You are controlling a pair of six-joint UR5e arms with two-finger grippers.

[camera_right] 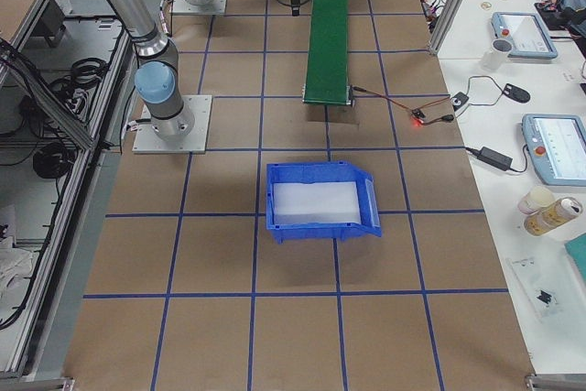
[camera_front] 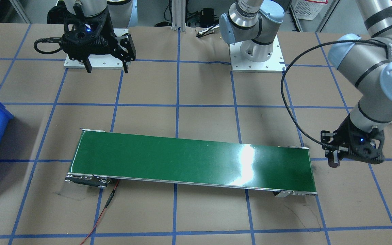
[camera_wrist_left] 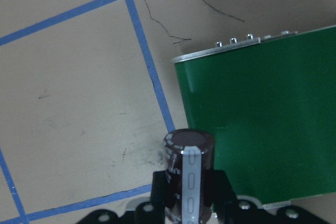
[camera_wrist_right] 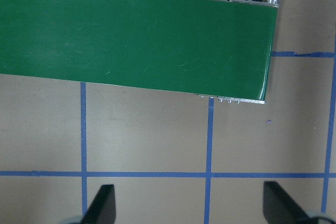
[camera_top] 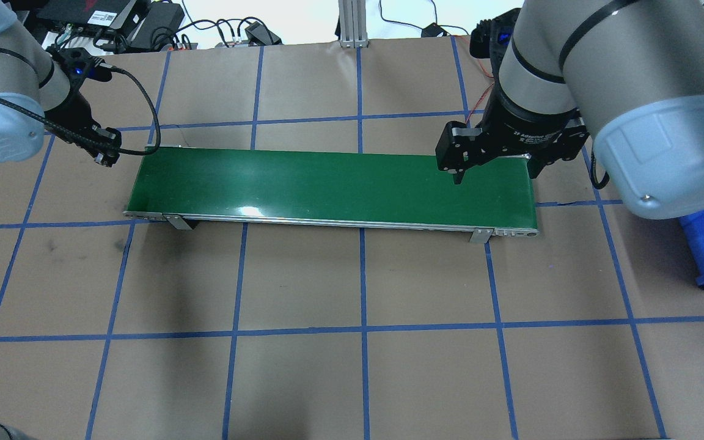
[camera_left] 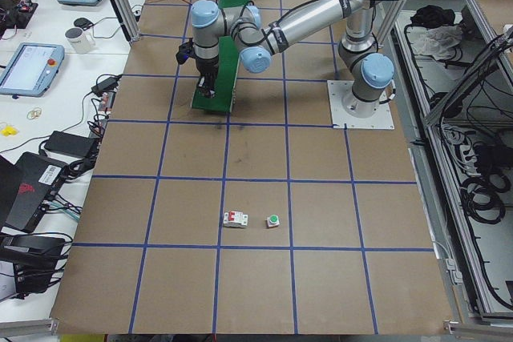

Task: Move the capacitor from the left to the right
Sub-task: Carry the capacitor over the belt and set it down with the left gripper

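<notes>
1. Clamped the capacitor (camera_wrist_left: 188, 174) in the left gripper (camera_front: 335, 159), fingers (camera_wrist_left: 224, 184) narrowed on its sides, above the table (camera_top: 425, 275) just off the green belt's (camera_top: 327, 183) left end.
2. Hung the right gripper (camera_wrist_right: 190, 203) empty, fingers wide apart, beside the belt's right end.

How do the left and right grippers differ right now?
The left gripper is shut on the capacitor; the right gripper is open and empty. The left gripper hangs just off one end of the belt; the right gripper hangs beside the belt's long edge on the robot's side, near the other end. Both point downward.
</notes>
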